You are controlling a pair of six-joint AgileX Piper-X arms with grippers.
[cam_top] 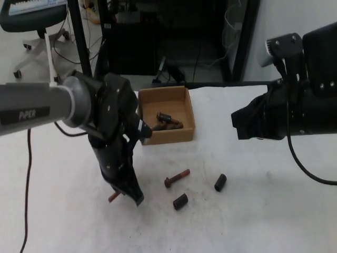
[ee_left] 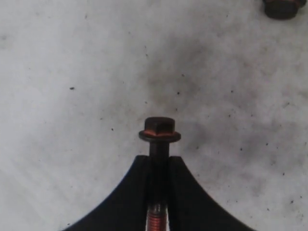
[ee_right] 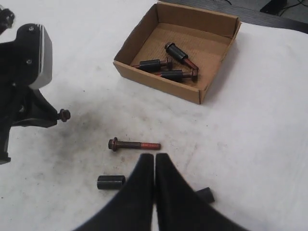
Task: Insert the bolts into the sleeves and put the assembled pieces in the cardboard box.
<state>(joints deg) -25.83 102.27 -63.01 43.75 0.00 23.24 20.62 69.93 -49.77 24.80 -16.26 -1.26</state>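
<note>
The white bench (cam_top: 253, 226) takes up the lower part of the high view; the cardboard box (cam_top: 168, 136) sits just above the middle of that frame, open at the top; inside it lie three assembled pieces (ee_right: 153, 64), each a bolt pushed through a dark sleeve, so that share of the job looks done.

The left arm comes in from the left edge of the high view and angles down toward the lower middle; there the left gripper (ee_left: 159, 161) has its jaws clamped on the shank of a held bolt (ee_left: 159, 131), whose head sticks out past the fingertips, low over the bench; whether the bolt touches the surface I cannot tell. The right arm sits at the right edge of the high view, well apart from the loose parts; the right gripper (ee_right: 155, 158) has its jaws pressed together with nothing between them.

A loose bolt (cam_top: 176, 178) lies on the bench below the box, at lower centre of the high view; a near sleeve (cam_top: 180, 201) lies just under it; a far sleeve (cam_top: 220, 182) lies off to the right, apart from both.

As I judge it, two pairs are left: the held bolt and the loose bolt each need a sleeve, then a place in the box; roughly three of five are done.
</note>
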